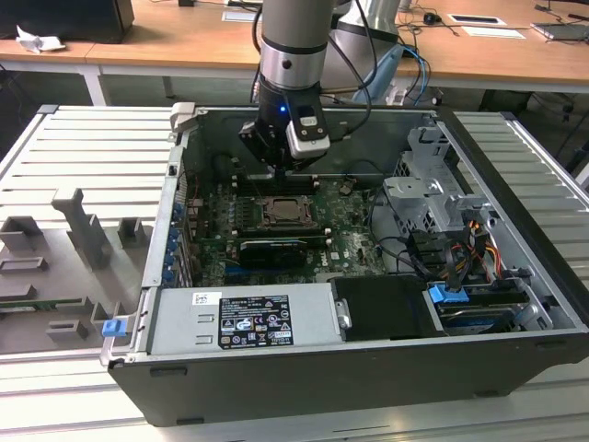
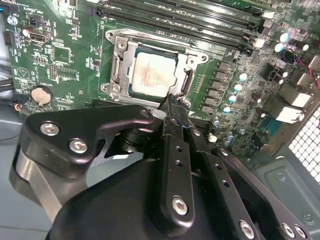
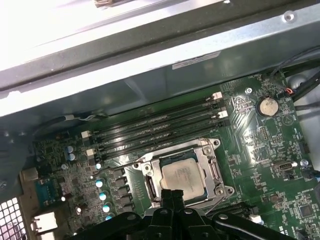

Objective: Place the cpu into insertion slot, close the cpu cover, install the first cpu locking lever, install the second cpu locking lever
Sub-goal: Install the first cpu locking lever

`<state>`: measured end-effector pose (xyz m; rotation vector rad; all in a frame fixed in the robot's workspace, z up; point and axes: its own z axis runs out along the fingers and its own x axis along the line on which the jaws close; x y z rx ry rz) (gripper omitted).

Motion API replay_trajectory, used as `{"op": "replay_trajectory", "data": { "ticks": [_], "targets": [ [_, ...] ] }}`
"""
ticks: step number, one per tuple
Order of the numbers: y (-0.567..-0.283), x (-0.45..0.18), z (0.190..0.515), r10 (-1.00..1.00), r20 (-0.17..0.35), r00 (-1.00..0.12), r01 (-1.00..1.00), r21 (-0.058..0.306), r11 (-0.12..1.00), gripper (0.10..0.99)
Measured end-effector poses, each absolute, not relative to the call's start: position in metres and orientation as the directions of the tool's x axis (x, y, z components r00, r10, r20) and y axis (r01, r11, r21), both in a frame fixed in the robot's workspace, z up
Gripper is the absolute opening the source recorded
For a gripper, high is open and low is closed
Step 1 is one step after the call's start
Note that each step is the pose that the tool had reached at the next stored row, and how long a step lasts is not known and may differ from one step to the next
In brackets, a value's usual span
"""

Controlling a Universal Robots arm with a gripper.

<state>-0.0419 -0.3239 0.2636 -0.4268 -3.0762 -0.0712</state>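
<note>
Cpu [image 2: 152, 75] lies flat, face up, in the slot [image 2: 186, 82] under the closed cover [image 2: 119, 62], inside the open case [image 1: 276, 373] on the bench [image 1: 74, 147]. Fingers [image 2: 174, 125], clenched together, have their tips in the air above the cover.

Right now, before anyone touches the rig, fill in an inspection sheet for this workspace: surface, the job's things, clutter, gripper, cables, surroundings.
Surface: open computer case on a slatted grey table; green circuit board inside.
Job's things: cpu sits in the insertion slot; cpu cover lies down around it.
Clutter: grey fixtures on the table at the exterior view's left.
Grippers: gripper shut, tips in the air above the cover.
Cables: coloured bundle inside the case at the exterior view's right.
Surroundings: wooden desks behind.
</note>
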Motion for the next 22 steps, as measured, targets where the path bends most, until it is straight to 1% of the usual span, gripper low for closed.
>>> {"op": "replay_trajectory", "data": {
  "ticks": [22],
  "targets": [
    [-0.3239,-0.0419,0.2636,0.157,0.041,-0.987,0.159,0.041,0.987,0.106]
  ]
}}
